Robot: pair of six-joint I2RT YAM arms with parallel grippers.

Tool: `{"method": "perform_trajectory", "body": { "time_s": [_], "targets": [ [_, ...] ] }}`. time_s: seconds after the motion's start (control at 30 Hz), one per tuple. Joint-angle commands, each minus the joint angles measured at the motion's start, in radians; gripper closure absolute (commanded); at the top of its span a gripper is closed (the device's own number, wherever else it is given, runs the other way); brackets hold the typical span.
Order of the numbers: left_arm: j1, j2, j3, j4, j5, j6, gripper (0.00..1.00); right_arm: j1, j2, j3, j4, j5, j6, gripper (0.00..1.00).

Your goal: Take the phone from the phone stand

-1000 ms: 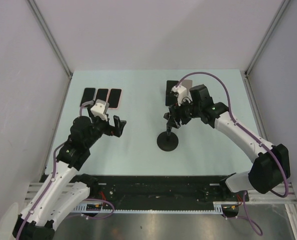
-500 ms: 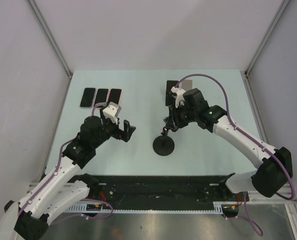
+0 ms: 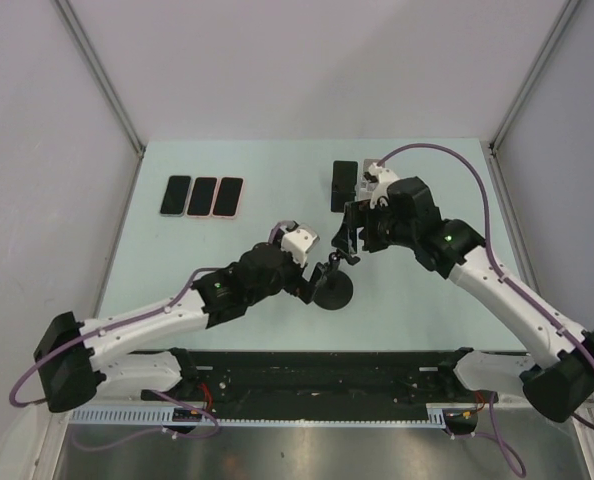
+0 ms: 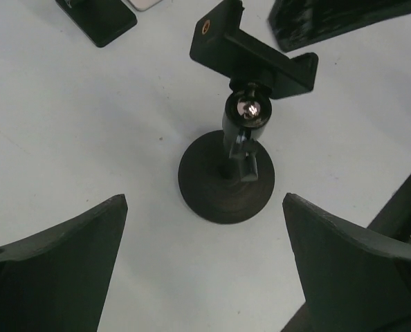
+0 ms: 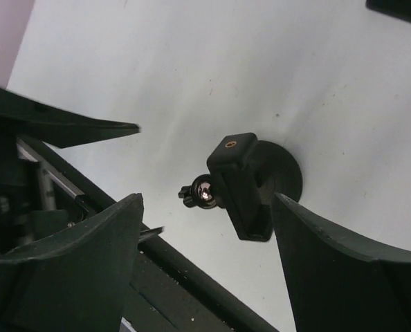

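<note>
The black phone stand has a round base (image 3: pixel 333 290) and a clamp (image 3: pixel 338 259) on a ball joint, and the clamp holds no phone. It also shows in the left wrist view (image 4: pixel 226 185) and the right wrist view (image 5: pixel 241 188). My left gripper (image 3: pixel 312 272) is open and empty, above the table just left of the base (image 4: pixel 204 228). My right gripper (image 3: pixel 349 238) is open and empty, above and behind the clamp (image 5: pixel 207 207). A black folded holder lies flat behind the stand.
Three phones (image 3: pixel 202 196) lie side by side at the back left. In the left wrist view a pale holder's corner (image 4: pixel 147 3) shows beside the black holder (image 4: pixel 98 17). The black rail (image 3: pixel 317 375) runs along the near edge.
My left arm has swung right and stretched out until its gripper is beside the stand's base. My right gripper has moved up a little.
</note>
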Motion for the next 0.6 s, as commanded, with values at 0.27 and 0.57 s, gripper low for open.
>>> {"method": "perform_trajectory", "body": {
  "time_s": [0.27,0.57],
  "targets": [
    [-0.020,0.275,0.022,0.411,0.042,0.073,0.02,-0.007,-0.264,-0.026,0.020,0.244,-0.123,0.16],
    [-0.020,0.379,0.014,0.520,0.114,0.110,0.38,-0.074,-0.435,-0.151,0.096,0.169,-0.252,0.11]
  ]
}}
